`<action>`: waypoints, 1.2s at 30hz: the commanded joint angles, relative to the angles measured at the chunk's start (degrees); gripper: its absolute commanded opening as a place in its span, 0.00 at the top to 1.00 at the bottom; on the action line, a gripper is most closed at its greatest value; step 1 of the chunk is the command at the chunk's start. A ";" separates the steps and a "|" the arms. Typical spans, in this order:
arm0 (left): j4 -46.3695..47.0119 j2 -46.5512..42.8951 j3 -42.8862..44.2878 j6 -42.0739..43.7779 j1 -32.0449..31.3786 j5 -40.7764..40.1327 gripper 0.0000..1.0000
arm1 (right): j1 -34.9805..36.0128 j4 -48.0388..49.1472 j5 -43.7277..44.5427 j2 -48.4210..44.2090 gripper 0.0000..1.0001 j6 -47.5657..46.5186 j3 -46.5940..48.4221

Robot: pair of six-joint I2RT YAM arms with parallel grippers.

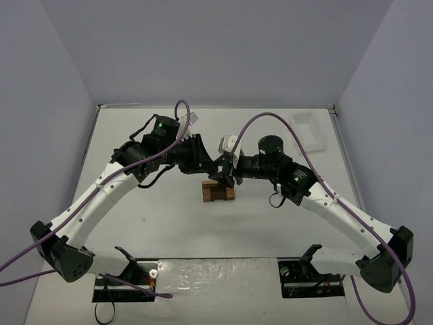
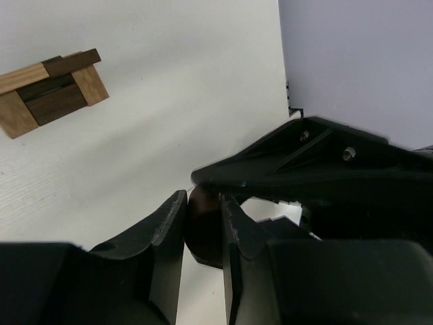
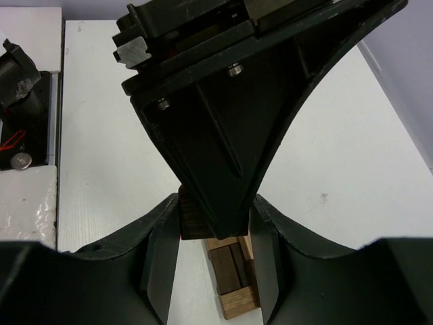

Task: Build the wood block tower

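Wood block tower point(image 1: 217, 193) sits on the table point(image 1: 257, 230), outside the white tray point(image 1: 308, 133).

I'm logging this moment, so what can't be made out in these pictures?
Left wrist view: most of the dark block in the left gripper, hidden by its fingers.
Right wrist view: whether the right gripper grips that block; the left gripper fills the gap.
Top view: the far edge of the wood block tower, under both grippers.
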 commanded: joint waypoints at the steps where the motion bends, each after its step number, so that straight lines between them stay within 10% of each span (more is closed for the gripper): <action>1: -2.07 -3.15 0.57 5.36 -0.36 -5.91 1.00 | 0.37 4.52 2.22 -0.67 0.36 0.98 0.75; 7: -10.75 -7.85 -4.39 16.25 -0.36 -24.66 1.00 | 0.20 -0.19 14.52 -3.29 0.02 7.43 -1.32; 17: -12.15 -7.82 -24.02 9.66 -0.24 -49.89 1.00 | -0.07 -8.34 35.29 -11.27 0.00 16.71 -4.88; 36: 0.30 9.97 -36.08 -3.23 -0.19 -56.83 0.86 | -0.07 -17.58 38.94 -24.51 0.00 20.56 -9.24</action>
